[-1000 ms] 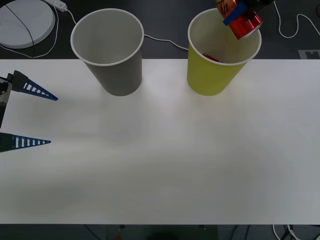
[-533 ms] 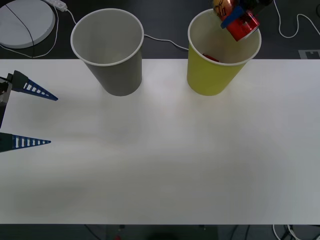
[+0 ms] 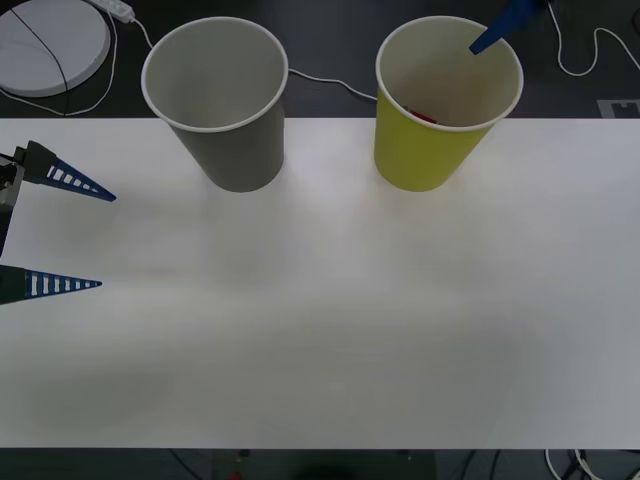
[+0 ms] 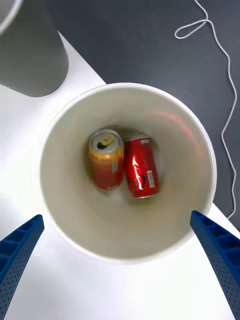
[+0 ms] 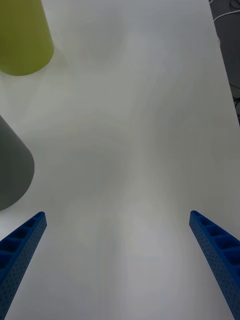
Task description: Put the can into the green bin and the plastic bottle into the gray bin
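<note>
The left gripper (image 3: pixel 85 238) is hovering over the white table (image 3: pixel 330 320) at its left edge, its blue ribbed fingers (image 3: pixel 60 284) standing wide apart and gripping nothing. In the left wrist view that gripper (image 5: pixel 117 265) is looking down on bare tabletop between the spread fingertips.

Further right, at the table's far edge, the gray bin (image 3: pixel 218 98) is standing upright, its pale inside showing nothing. A white cable (image 3: pixel 330 82) is running along the dark floor behind it.

Next comes the green bin (image 3: pixel 440 100), also upright, well apart from the gray one. The right gripper (image 4: pixel 117 265) is hanging above its mouth with fingers spread wide on either side of the rim, touching nothing; in the front view one blue fingertip (image 3: pixel 492 37) is reaching over the far rim. Down on the bin's bottom the can (image 4: pixel 106 157) is lying, orange-yellow, with silver pull-tab top, touching a red can (image 4: pixel 141 167) lying beside it.
</note>
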